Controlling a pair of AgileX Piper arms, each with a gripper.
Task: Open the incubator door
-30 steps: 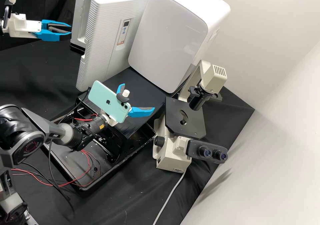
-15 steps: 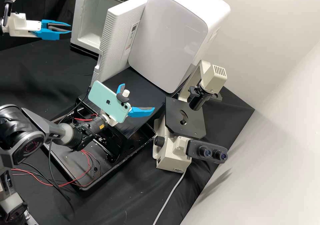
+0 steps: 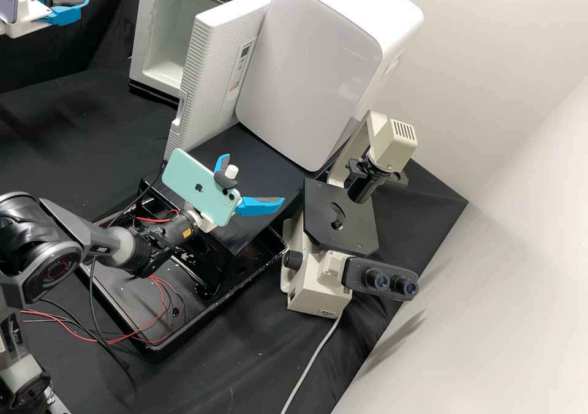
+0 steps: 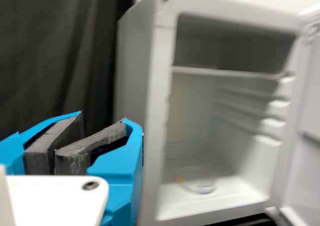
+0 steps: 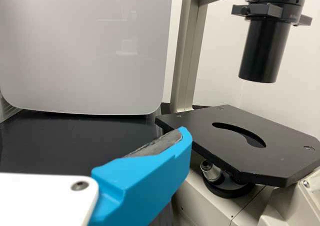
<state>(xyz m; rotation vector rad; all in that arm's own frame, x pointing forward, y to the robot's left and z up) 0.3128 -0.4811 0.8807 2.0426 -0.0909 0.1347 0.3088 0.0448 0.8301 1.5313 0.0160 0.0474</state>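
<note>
Swinging wider since the first frame, the ribbed door (image 3: 205, 80) is now standing well out from the incubator (image 4: 134, 60), and my left end effector (image 4: 102, 118) has been drawing back from it toward the high view's upper left. I am keeping that end effector closed on nothing, its grey pads meeting at their rear ends, while my right end effector (image 3: 255, 177) is holding its blue fingers spread, gripping nothing, beside the microscope (image 3: 340, 218). I am judging the opening nearly or wholly done, so I am wanting a clean retreat: backing off smoothly, keeping my tips clear of the door's free edge so nothing is hooking it shut. Should the door be creeping back, I would be pressing lightly on its inner face near that edge, following the hinge's arc and easing off before it is bearing hard on the white housing (image 3: 312, 77). Fine parallel ridges are lining the door's outer face; the housing is looking smooth and glossy with rounded corners; a clear round dish (image 4: 197, 181) is resting on the pale incubator floor; dark cloth (image 3: 67, 126) is lying in soft folds over the table.
</note>
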